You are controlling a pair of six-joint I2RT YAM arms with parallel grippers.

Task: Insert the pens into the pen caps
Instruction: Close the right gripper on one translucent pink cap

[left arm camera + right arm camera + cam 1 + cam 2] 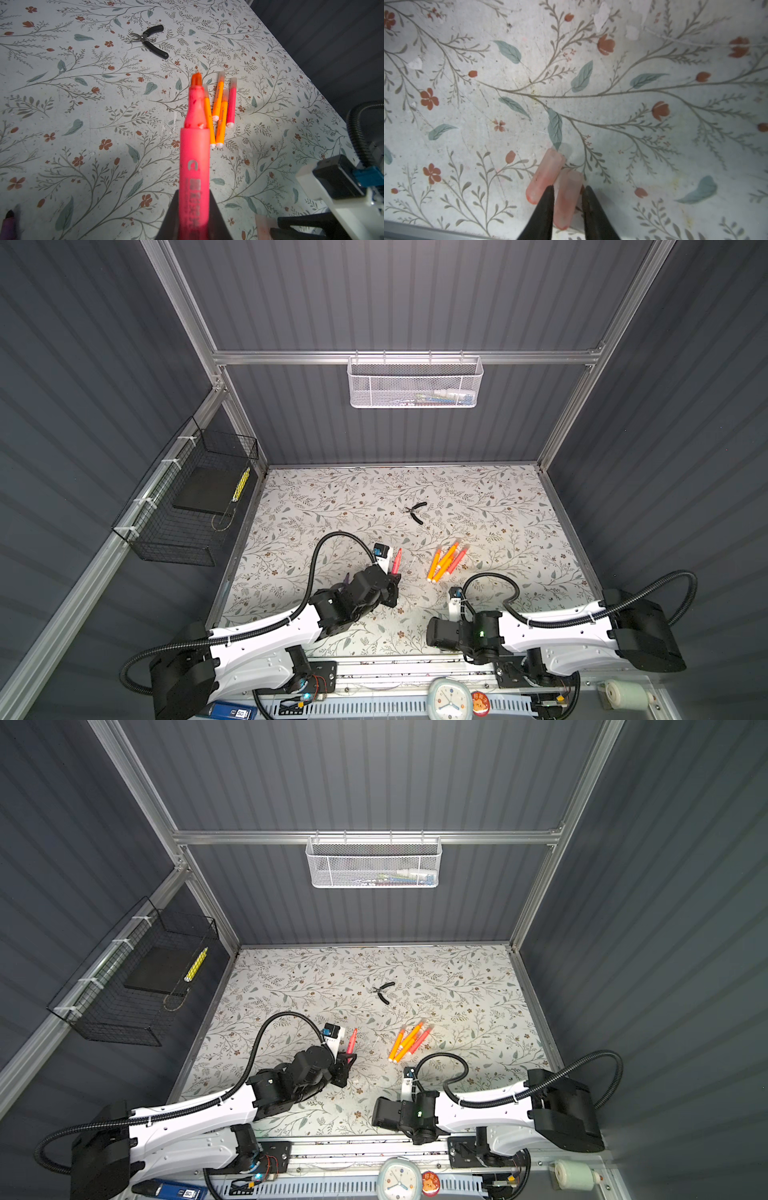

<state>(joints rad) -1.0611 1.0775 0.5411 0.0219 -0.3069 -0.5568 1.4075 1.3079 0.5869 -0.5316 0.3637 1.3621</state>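
- Both top views: left hand (395, 574) clamps a slim pink-red marker pen (397, 559); four capped pens (446, 561) lie clustered on the floral bench (332, 497).
- Left wrist: the held pen's tip is bare.
- Right wrist: right hand (568, 188) straddles a pinkish translucent plastic cap (566, 203) lying on the bench; whether it grips cannot be told.

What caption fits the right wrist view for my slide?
Right gripper straddling one pink pen cap, a second cap beside it, on floral tabletop.

Left arm (266, 639): white shell links, black joints, black base housing.
Right arm (557, 628): same white and black; small green light (481, 632) at wrist.
Cables (356, 133): black ribbed hose, white ties.
Wrist cameras (382, 558): white block, blue-capped black unit.
Gripper fingers (544, 212): black, tapering.
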